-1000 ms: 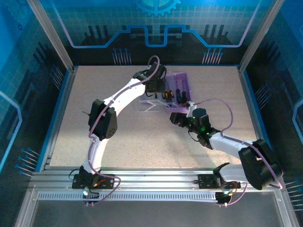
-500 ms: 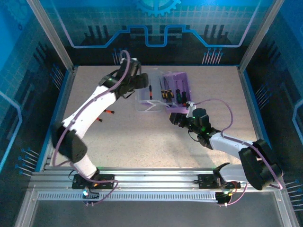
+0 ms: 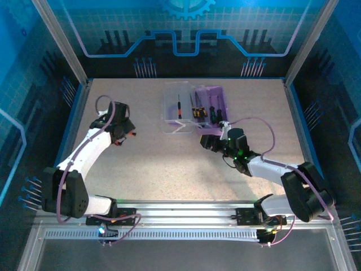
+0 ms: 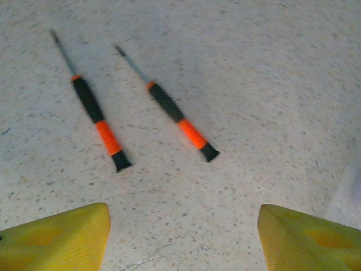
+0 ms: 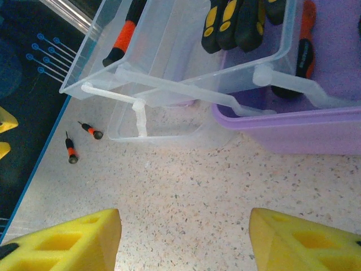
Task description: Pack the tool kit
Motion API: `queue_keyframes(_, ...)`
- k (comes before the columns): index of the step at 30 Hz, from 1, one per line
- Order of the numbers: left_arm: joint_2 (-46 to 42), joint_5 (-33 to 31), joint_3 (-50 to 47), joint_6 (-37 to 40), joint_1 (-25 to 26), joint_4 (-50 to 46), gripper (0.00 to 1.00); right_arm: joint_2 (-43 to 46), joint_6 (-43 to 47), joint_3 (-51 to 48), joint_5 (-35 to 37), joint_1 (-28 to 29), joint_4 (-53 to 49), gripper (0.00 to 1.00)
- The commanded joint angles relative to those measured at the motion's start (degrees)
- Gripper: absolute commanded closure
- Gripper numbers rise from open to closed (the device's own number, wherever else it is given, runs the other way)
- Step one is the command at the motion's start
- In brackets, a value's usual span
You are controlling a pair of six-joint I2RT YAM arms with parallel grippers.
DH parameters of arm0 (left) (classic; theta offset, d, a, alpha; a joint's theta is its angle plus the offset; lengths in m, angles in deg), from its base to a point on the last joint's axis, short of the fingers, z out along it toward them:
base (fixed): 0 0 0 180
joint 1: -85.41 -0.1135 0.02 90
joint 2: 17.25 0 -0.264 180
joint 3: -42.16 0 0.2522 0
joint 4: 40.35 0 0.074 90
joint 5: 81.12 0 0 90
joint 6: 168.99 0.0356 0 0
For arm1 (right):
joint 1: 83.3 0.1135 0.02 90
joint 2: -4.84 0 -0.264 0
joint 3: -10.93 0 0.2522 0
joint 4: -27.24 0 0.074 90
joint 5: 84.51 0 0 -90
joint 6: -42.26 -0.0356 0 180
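When viewed from above, nearest: right gripper [image 3: 207, 141], just short of the near edge of the case [image 3: 224, 93] and aimed at it. Yellow fingers [image 5: 67, 243] set well apart, nothing between them, no contact with the case.

Next: left gripper [image 3: 121, 127], well to the left of the case, pointed down at the table [image 3: 169, 169]. Fingers likewise spread, nothing held. Just ahead of them, first loose screwdriver [image 4: 96, 118] and second loose screwdriver [image 4: 177, 116], orange-and-black handles, side by side, not touching, flat on the table, well left of the case.

Farther back: the case itself, open. Purple base [image 5: 293, 132] on the right, clear lid [image 3: 169, 116] laid flat against the base's left side. One screwdriver [image 3: 179, 107] with an orange-and-black handle lying in the clear tray raised above the lid. Several more tools in the base, and some with yellow-and-black handles [image 5: 225, 25] in the tray; exact count not clear.
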Motion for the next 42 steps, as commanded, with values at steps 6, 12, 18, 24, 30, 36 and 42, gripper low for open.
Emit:
queue_keyframes(6, -1.4, 6.0, -4.1, -7.1, -7.3, 2.2, 0.3, -3.8, 3.2, 3.8, 0.4, 4.4, 0.3, 0.37)
queue_keyframes(12, 0.9, 4.9, -3.6, -8.9, -9.3, 2.8, 0.3, -3.9, 3.2, 4.0, 0.5, 4.4, -0.1, 0.36)
queue_keyframes(18, 6.1, 4.0, -0.6, -10.3, -10.2, 0.9, 0.33, -4.2, 3.2, 4.1, 0.7, 4.2, -0.2, 0.36)
queue_keyframes(24, 12.0, 1.2, 2.9, -10.0, -11.0, -1.7, 0.34, -4.6, 2.8, 4.1, 0.5, 3.6, -0.1, 0.36)
queue_keyframes(30, 18.6, 3.1, 7.7, -6.6, -11.8, -4.3, 0.37, -4.3, 2.4, 3.9, 0.2, 3.3, 0.1, 0.37)
queue_keyframes(36, 20.9, 2.2, 8.6, -8.8, -12.0, -4.9, 0.41, -3.8, 2.2, 3.7, 0.0, 2.9, -0.1, 0.37)
queue_keyframes(42, 22.3, 4.4, 7.5, -9.5, -13.9, -2.2, 0.45, -3.6, 1.9, 3.5, -0.2, 2.9, -0.2, 0.37)
